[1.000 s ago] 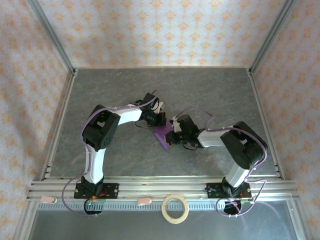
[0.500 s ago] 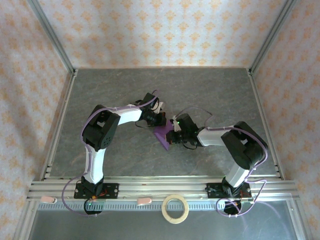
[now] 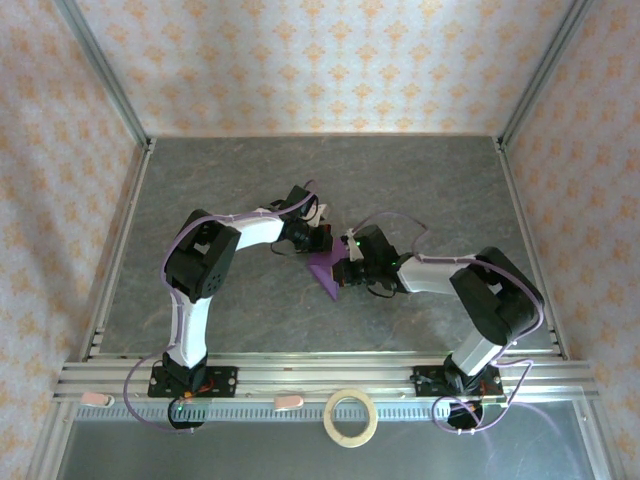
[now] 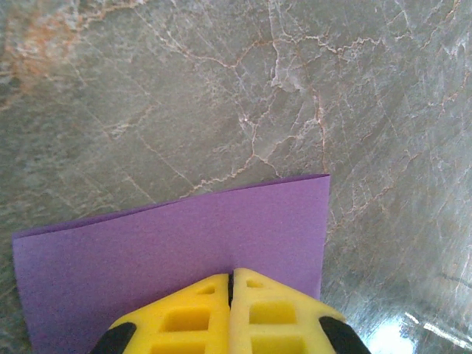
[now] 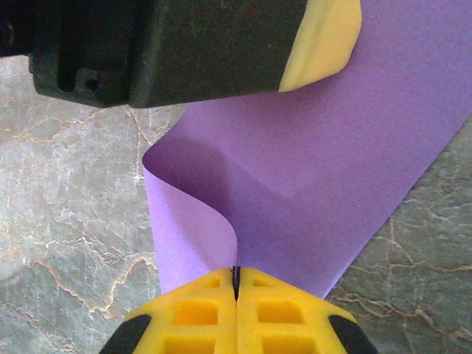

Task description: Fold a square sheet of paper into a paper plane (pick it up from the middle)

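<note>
The square sheet of paper (image 3: pixel 324 273) is purple and hangs bent between my two grippers above the middle of the grey table. In the right wrist view the sheet (image 5: pixel 317 169) curls over on its left side, and its edge runs into the seam of my right gripper (image 5: pixel 236 274), which is shut on it. My left gripper's black body and one of its yellow fingers (image 5: pixel 318 44) hold the sheet's far edge. In the left wrist view my left gripper (image 4: pixel 231 279) is shut on the sheet (image 4: pixel 162 236), which spreads flat ahead of it. From above, the left gripper (image 3: pixel 322 241) and right gripper (image 3: pixel 344 272) stand close together.
A tan tape ring (image 3: pixel 351 417) lies on the near rail between the arm bases. Two small pink pieces (image 3: pixel 97 399) (image 3: pixel 289 402) sit on that rail. Aluminium frame posts and patterned walls bound the marbled grey table (image 3: pixel 420 180).
The right arm's elbow has swung slightly to the right and its gripper has edged toward the left gripper. The sheet stays held by both; the left arm has hardly moved.
</note>
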